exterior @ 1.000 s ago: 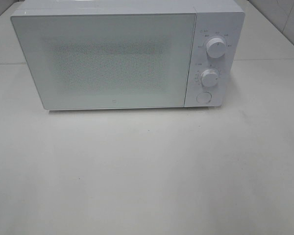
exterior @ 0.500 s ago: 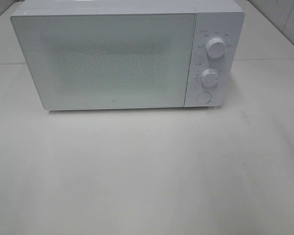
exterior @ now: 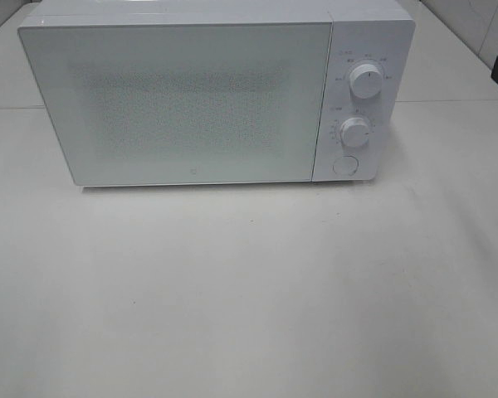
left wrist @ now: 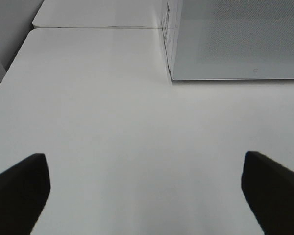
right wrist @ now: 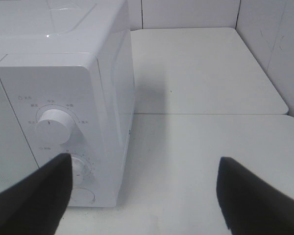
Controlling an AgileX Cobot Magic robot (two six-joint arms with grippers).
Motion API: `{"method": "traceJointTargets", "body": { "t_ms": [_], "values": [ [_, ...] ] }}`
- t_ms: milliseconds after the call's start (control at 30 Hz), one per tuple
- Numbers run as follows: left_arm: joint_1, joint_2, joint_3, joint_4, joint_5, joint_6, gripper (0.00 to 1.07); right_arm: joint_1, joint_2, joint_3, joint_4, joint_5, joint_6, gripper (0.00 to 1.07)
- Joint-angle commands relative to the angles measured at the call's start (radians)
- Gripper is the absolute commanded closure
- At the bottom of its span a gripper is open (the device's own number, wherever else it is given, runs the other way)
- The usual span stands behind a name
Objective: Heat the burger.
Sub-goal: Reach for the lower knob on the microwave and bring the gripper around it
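1. High view: the microwave [exterior: 216,95] stands at the back of the table [exterior: 249,298] with its door [exterior: 174,108] shut. No burger shows in any view. It may be behind the frosted door, but I cannot tell. The open table in front gives room to move.
2. Left wrist: the left gripper [left wrist: 144,164] is spread fully and empty, near the microwave's front corner, an edge to mind.
3. Right wrist: the right gripper [right wrist: 144,161] is wide apart and empty, by the knobs [right wrist: 54,126], with free room beside the microwave.
4. A burger is likely soft, stacked and tippy, so grip it low at the sides, gently.
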Motion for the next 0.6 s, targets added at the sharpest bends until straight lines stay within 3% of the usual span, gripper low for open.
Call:
{"method": "traceJointTargets", "body": {
  "t_ms": [33,167,233,367,433,600],
  "values": [
    [0.001,-0.028,0.004,-0.008,-0.007,-0.004,0.06,-0.003,0.046,0.037,0.046,-0.144,-0.032,0.31],
    [0.001,-0.028,0.004,-0.008,-0.007,-0.004,0.06,0.005,0.083,0.091,0.104,-0.266,-0.1,0.31],
    [0.001,-0.028,0.004,-0.008,-0.007,-0.004,0.06,0.083,0.134,0.141,0.244,-0.394,-0.216,0.31],
    [0.001,-0.028,0.004,-0.008,-0.007,-0.004,0.06,0.153,0.177,0.16,0.355,-0.461,-0.319,0.31],
    [0.001,-0.028,0.004,-0.008,-0.007,-0.004,0.06,0.24,0.233,0.167,0.475,-0.537,-0.399,0.31],
    [0.001,-0.028,0.004,-0.008,-0.007,-0.004,0.06,0.372,0.322,0.167,0.61,-0.666,-0.45,0.31]
  ]
}}
